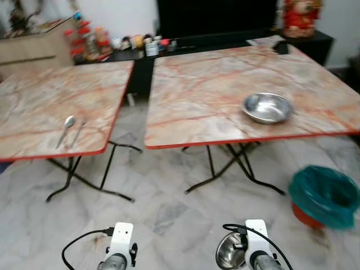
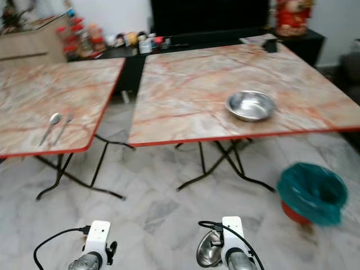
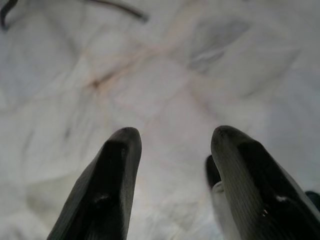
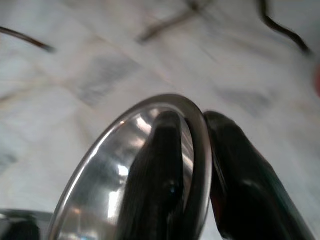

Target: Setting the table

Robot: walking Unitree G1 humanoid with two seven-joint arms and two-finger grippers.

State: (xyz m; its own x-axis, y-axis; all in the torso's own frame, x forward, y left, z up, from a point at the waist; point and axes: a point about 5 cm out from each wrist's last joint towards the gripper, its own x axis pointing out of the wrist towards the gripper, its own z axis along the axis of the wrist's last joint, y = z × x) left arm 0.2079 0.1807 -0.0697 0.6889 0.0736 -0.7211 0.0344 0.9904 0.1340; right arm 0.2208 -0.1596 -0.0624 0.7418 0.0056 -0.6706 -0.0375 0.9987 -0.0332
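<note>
On the right marble tabletop [image 1: 214, 95] a steel bowl [image 1: 268, 107] sits upright near the front edge, with nothing visible inside. High over the floor, the right pincer [image 4: 192, 150] is closed on the rim of a second steel bowl [image 4: 125, 170], held tilted. The left pincer [image 3: 172, 150] hangs parted and grips nothing. A spoon [image 1: 66, 128] lies on the left tabletop [image 1: 45, 101]. A bin lined with a green bag [image 1: 326, 196] stands on the floor at right.

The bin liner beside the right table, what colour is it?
Teal-green bin liner, clearest in the left eye view.
</note>
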